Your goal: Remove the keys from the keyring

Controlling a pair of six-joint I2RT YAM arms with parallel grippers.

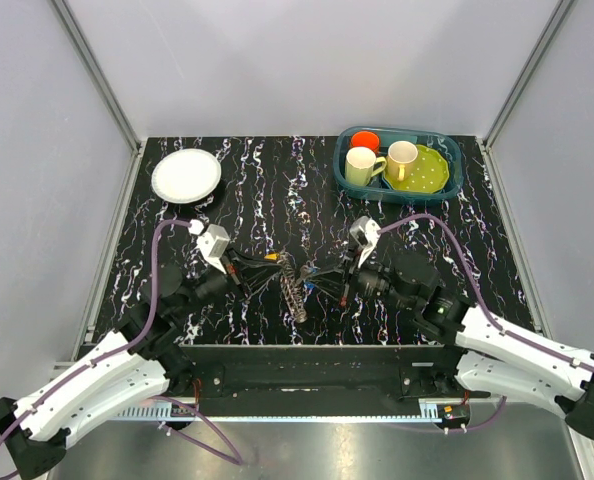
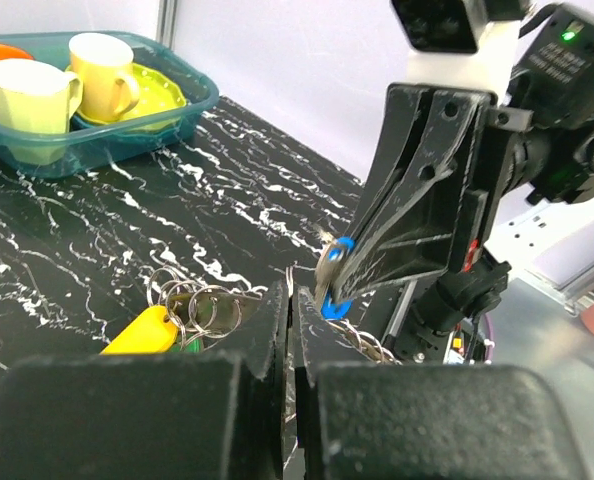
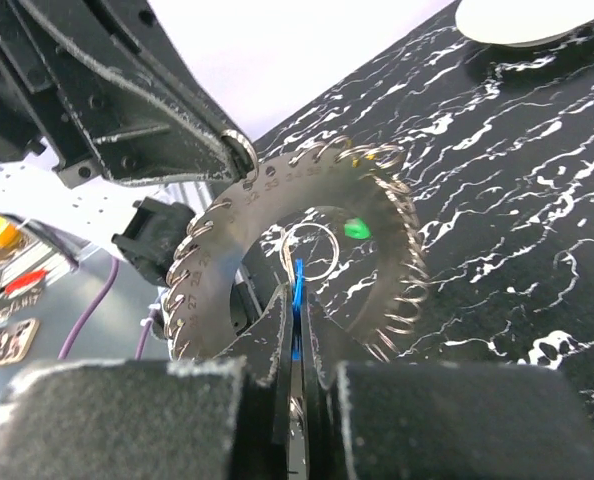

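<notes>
While the left gripper [image 2: 289, 303] is clamping shut on the rim of the keyring [image 3: 245, 213], the right gripper [image 3: 297, 308] is pinching closed on a blue-headed key [image 2: 334, 273] that is hanging from it. Both arms are holding the keyring upright in the air between them. It is sitting above the middle of the counter [image 1: 227, 195], nearer the near edge than the far one, and is showing edge-on from above.

From the right wrist, the keyring is reading as a flat, numbered metal band with small wire loops [image 3: 407, 300] threading its outer edge. A green head [image 3: 355, 228] is showing through its opening. A yellow tag [image 2: 142, 330] and a few more loops are sitting just beside the left fingers, though I cannot tell whether they are hanging or resting on the counter.

The band is looking stiff, thin and light, and its polished metal is probably slippery. A pinch across the flat faces should be resisting twist better than one on the bare edge. The loops are likely springy, so each key is best taken by its coloured head, as the right gripper is doing, and wound round the coil rather than tugged straight.

A white plate [image 1: 186, 175] is lying at the far left corner. A teal bin [image 1: 349, 178] of cups is standing at the far right corner, and both are well apart from the work.
</notes>
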